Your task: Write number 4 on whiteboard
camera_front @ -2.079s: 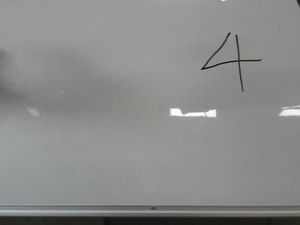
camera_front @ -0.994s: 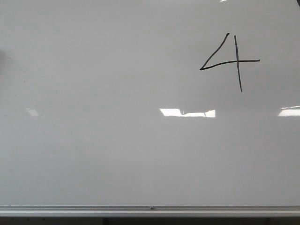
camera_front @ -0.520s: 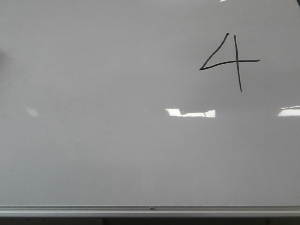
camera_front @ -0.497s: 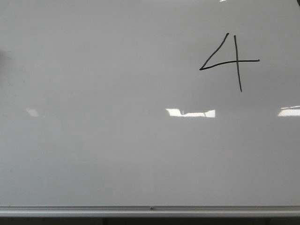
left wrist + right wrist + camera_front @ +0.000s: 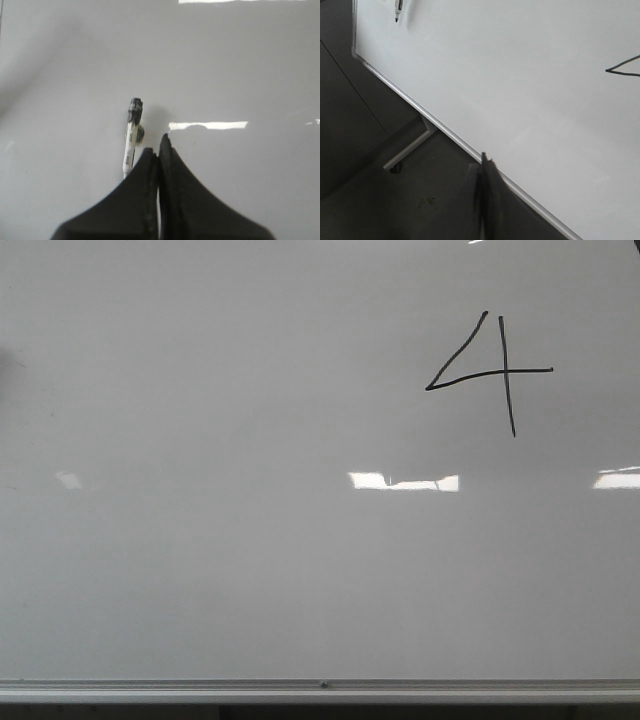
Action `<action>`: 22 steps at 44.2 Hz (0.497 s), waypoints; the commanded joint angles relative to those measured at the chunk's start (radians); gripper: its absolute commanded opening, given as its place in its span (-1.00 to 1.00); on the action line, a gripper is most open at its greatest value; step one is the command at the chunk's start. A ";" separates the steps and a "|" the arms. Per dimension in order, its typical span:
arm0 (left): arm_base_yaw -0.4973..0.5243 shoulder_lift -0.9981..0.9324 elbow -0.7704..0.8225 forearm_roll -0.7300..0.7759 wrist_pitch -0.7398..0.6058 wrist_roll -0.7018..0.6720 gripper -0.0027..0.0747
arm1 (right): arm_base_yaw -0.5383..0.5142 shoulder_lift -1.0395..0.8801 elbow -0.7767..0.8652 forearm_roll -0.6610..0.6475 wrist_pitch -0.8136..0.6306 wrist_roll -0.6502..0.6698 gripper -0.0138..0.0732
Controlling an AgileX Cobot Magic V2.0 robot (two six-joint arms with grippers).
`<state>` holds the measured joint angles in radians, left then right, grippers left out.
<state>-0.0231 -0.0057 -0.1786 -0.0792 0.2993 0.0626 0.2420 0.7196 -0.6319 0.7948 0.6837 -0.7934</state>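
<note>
The whiteboard (image 5: 250, 570) fills the front view, with a silver rail (image 5: 320, 687) along its lower edge. The number 4 (image 5: 505, 370) is drawn in thin black line at its upper right. No gripper shows in the front view. In the left wrist view my left gripper (image 5: 159, 145) is shut with nothing between its jaws. A white marker with a black tip (image 5: 132, 137) sits against the board just beside the fingers. My right gripper (image 5: 486, 162) is shut and empty, back from the board's lower rail. One corner of the 4 (image 5: 625, 70) shows there.
The right wrist view shows the marker (image 5: 398, 7) alone on the board near its far corner. The board's metal leg with a caster (image 5: 407, 150) stands on dark floor. Bright light reflections (image 5: 405, 481) lie on the board.
A dark shadow at the board's left side has faded since two seconds ago. The 4 and the board are unchanged.
</note>
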 commanded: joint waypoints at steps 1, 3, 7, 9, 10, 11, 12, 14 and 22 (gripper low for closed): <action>-0.007 -0.009 0.039 -0.017 -0.125 0.009 -0.98 | -0.005 -0.005 -0.024 0.031 -0.032 -0.001 -0.83; -0.007 -0.017 0.068 -0.017 -0.157 0.009 -0.98 | -0.005 -0.005 -0.024 0.032 -0.030 -0.001 -0.83; -0.007 -0.017 0.139 -0.010 -0.246 0.009 -0.98 | -0.005 -0.005 -0.024 0.032 -0.023 -0.001 -0.83; -0.007 -0.017 0.168 -0.010 -0.284 0.009 -0.98 | -0.005 -0.005 -0.024 0.032 -0.022 -0.001 -0.83; -0.007 -0.017 0.181 -0.010 -0.293 0.009 -0.98 | -0.005 -0.005 -0.024 0.032 -0.022 -0.001 -0.83; -0.007 -0.017 0.194 -0.010 -0.307 0.009 -0.98 | -0.005 -0.005 -0.024 0.032 -0.022 -0.001 -0.83; -0.007 -0.017 0.194 -0.010 -0.275 0.009 -0.98 | -0.005 -0.005 -0.024 0.032 -0.022 -0.001 -0.83; -0.007 -0.017 0.189 -0.006 -0.262 0.009 -0.98 | -0.005 -0.005 -0.024 0.032 -0.021 -0.001 -0.83; -0.007 -0.017 0.191 -0.006 -0.269 0.009 -0.98 | -0.005 -0.005 -0.024 0.032 -0.021 -0.001 -0.83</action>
<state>-0.0231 -0.0057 0.0062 -0.0833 0.1225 0.0668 0.2420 0.7196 -0.6319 0.7948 0.6956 -0.7934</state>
